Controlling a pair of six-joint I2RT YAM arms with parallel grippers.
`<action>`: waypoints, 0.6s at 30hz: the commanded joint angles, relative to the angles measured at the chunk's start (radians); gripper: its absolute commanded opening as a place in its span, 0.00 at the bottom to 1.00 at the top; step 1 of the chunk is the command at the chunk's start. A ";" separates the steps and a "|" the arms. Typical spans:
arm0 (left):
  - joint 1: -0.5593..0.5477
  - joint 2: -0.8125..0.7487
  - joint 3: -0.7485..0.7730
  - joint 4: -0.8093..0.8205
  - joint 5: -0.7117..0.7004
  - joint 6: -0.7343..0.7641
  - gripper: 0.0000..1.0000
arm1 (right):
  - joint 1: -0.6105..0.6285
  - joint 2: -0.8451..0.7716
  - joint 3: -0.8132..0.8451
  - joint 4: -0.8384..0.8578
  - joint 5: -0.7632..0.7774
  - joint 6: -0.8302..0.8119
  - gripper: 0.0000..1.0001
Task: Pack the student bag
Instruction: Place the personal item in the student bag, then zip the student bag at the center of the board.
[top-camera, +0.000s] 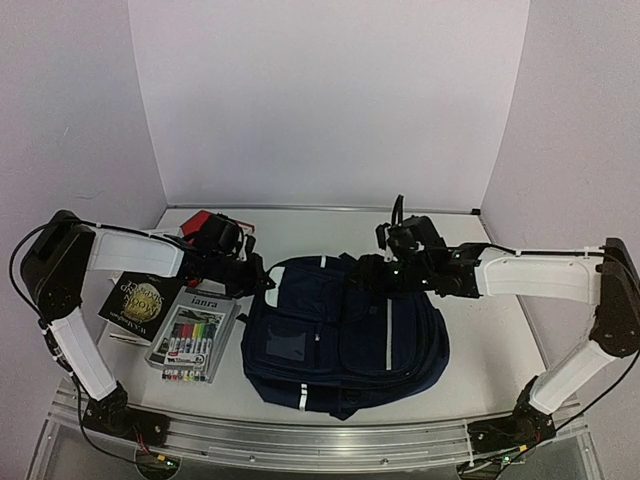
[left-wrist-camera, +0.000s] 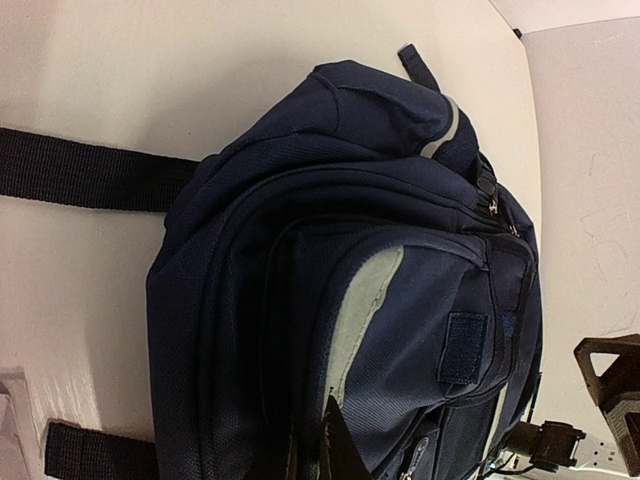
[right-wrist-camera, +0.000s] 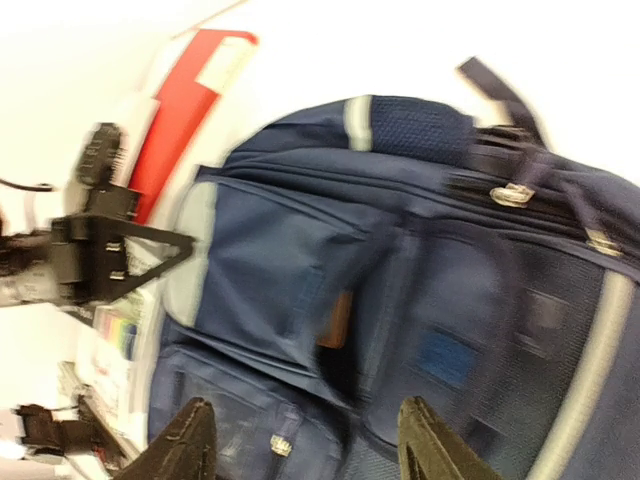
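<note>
The student bag, navy with thin grey stripes, lies flat in the middle of the table. It fills the left wrist view and the blurred right wrist view. My left gripper is at the bag's upper left edge. Its dark fingertips are shut together on the fabric beside a zip seam. My right gripper hovers over the bag's top and stands open with nothing between its fingers. Below it a pocket gapes, with a brown edge showing inside.
Left of the bag lie a black book with gold print and a box of coloured markers. A red item sits behind the left arm. A dark shoulder strap trails on the table. White walls enclose the table.
</note>
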 joint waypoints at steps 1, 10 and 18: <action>-0.023 -0.075 -0.018 0.042 -0.060 -0.059 0.00 | -0.040 -0.025 -0.026 -0.161 0.053 -0.026 0.62; -0.037 -0.056 -0.039 0.059 -0.010 -0.072 0.00 | -0.139 0.019 -0.100 0.022 -0.167 -0.050 0.56; -0.040 -0.059 -0.044 0.060 -0.007 -0.073 0.00 | -0.153 0.088 -0.091 0.098 -0.232 -0.046 0.46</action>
